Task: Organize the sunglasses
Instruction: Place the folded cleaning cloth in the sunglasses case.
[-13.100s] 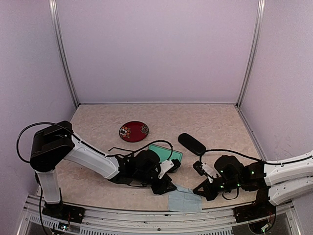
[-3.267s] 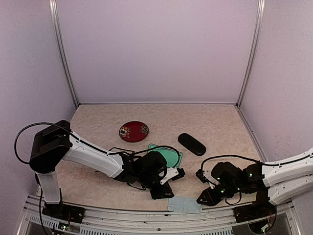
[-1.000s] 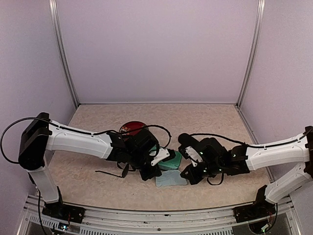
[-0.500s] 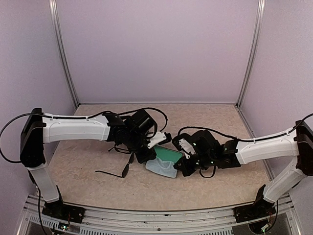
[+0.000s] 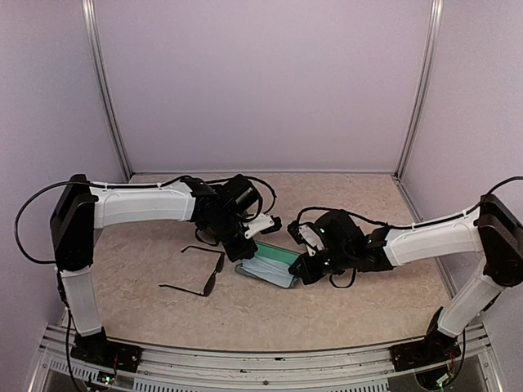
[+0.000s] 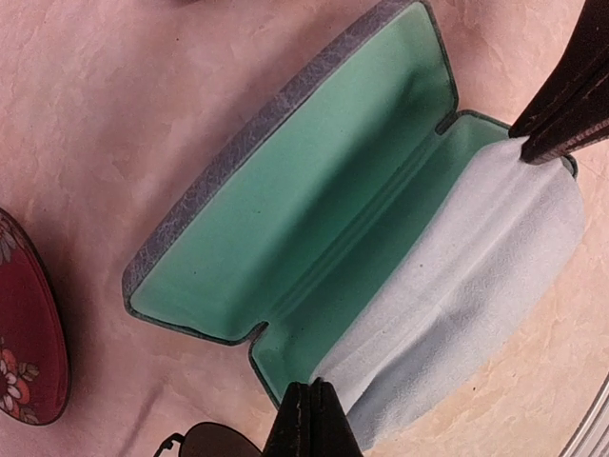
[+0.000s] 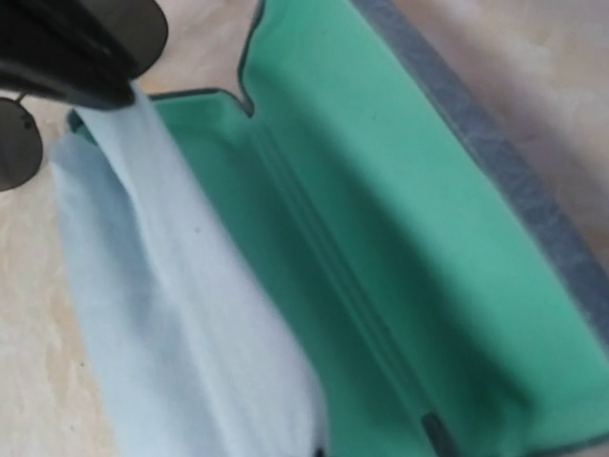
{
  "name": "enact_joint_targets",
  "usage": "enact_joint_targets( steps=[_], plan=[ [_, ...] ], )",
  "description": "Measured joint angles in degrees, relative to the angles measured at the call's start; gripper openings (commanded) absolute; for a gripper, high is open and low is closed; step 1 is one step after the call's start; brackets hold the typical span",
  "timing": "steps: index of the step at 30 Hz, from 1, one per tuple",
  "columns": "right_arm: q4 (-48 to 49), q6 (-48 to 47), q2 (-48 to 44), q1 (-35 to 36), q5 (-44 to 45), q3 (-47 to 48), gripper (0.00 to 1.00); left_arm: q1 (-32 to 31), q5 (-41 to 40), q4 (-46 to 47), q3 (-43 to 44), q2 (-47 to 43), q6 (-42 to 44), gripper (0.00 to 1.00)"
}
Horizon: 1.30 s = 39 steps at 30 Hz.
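A thin black-framed pair of sunglasses (image 5: 200,273) lies on the table, left of the open blue-grey case (image 5: 283,256). One dark lens (image 6: 214,443) shows at the bottom of the left wrist view. A pale blue cloth (image 6: 476,286) is draped over one half of the case's green lining (image 6: 314,190). My left gripper (image 6: 307,395) is shut on one corner of the cloth. My right gripper (image 6: 538,133) is shut on the opposite corner. In the top view the left gripper (image 5: 248,251) and right gripper (image 5: 304,268) flank the cloth (image 5: 265,270).
A dark red flowered oval case (image 6: 29,324) lies just beyond the blue-grey case, hidden under my left arm in the top view. Purple walls enclose the table on three sides.
Both arms have carried the cloth away from the table's front and laid it over the open case. The sunglasses have stayed where they were.
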State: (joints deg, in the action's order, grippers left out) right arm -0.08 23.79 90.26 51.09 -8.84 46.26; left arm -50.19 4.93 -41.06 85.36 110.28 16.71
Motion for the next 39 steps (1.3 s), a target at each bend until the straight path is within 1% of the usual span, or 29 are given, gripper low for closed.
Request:
enact_joint_targets(
  steps=[6, 17, 39],
  plan=[
    [0.20, -0.15, 2.78, -0.48, -1.33, 1.03, 0.00, 0.13, 0.28, -0.94, 0.98, 0.98, 0.11, 0.00],
    [-0.02, -0.55, 3.74, -0.66, -1.92, 1.68, 0.00, 0.31, 0.28, -1.81, 2.32, 3.80, 0.11, 0.00],
    [-0.79, -2.51, 6.19, -0.90, -2.36, 2.67, 0.00, 0.31, 0.59, -2.32, 2.34, 4.55, 0.04, 0.00]
  ],
)
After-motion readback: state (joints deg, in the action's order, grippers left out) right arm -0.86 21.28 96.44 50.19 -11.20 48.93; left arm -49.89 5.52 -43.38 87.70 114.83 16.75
